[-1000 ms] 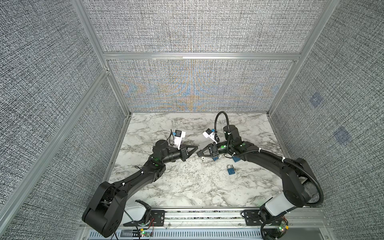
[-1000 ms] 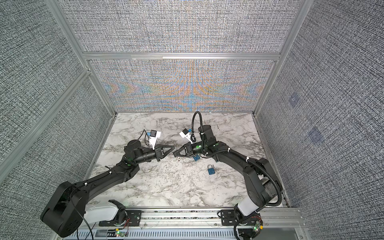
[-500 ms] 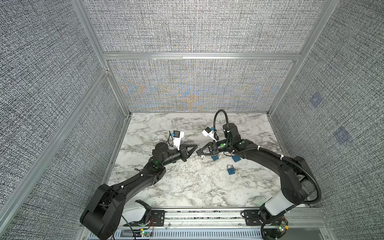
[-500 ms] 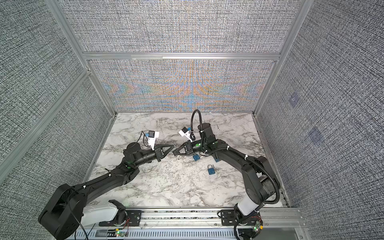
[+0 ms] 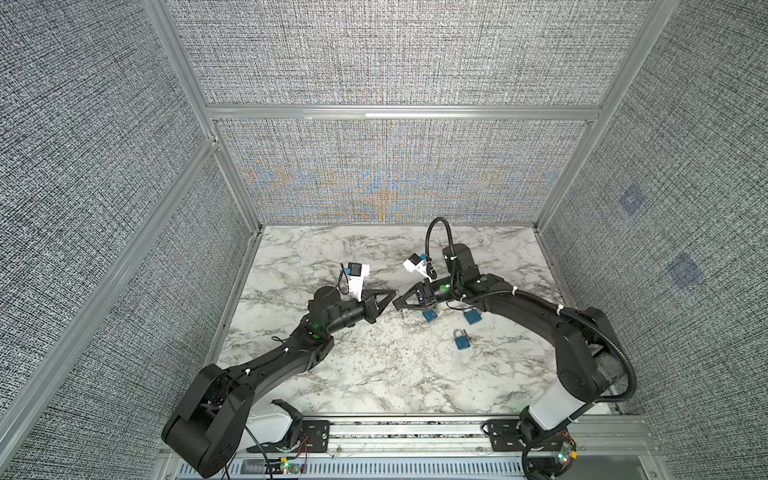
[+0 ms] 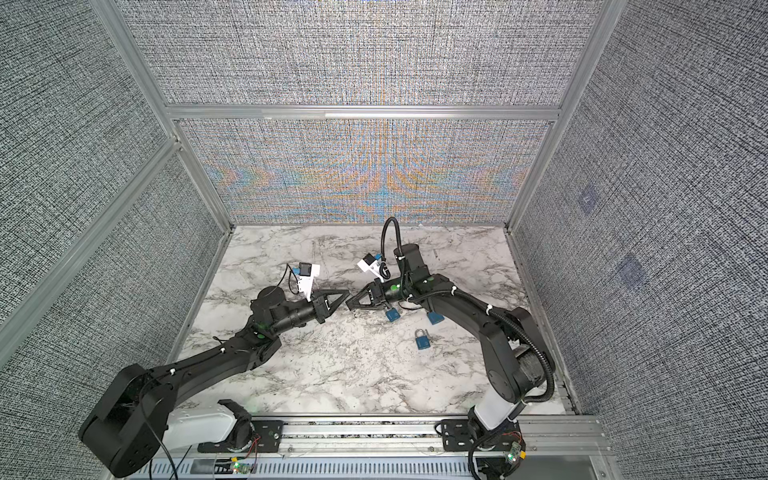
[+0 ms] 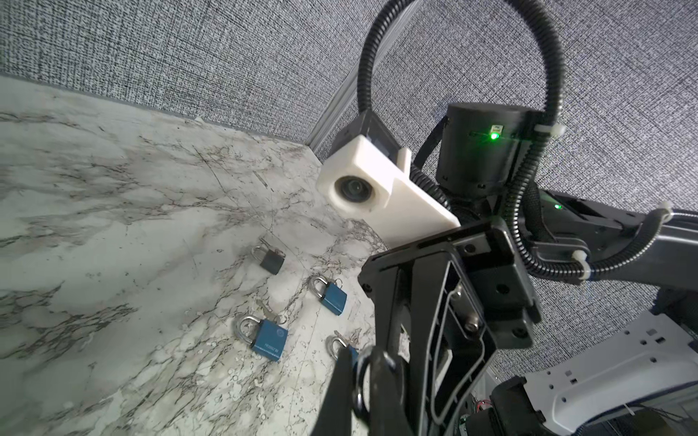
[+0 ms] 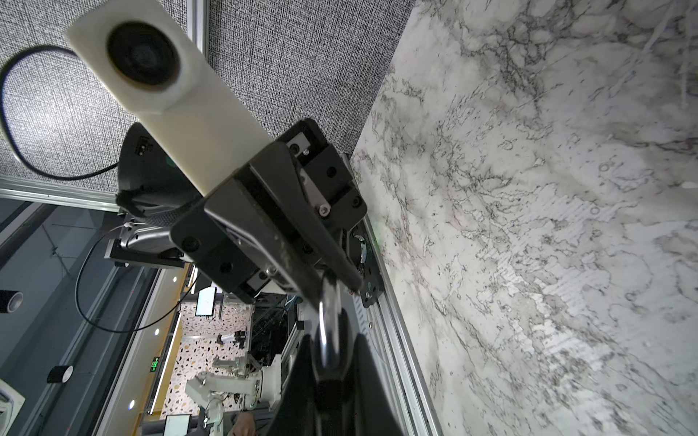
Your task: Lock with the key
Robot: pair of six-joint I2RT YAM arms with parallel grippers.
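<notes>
Left gripper point(image 5: 392, 294) and right gripper point(image 5: 396, 304) meet tip to tip above the table point(image 5: 374, 374), with what looks like a small padlock between them. Seems like a handoff to me. The blue padlocks point(image 5: 461, 341) lie by the right arm. Next up, one side has to let go without dropping it.

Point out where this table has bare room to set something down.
Free: table front between the arm bases, and the back-left corner by the wall. Crowded: right of centre, blue padlocks by the right arm.
</notes>
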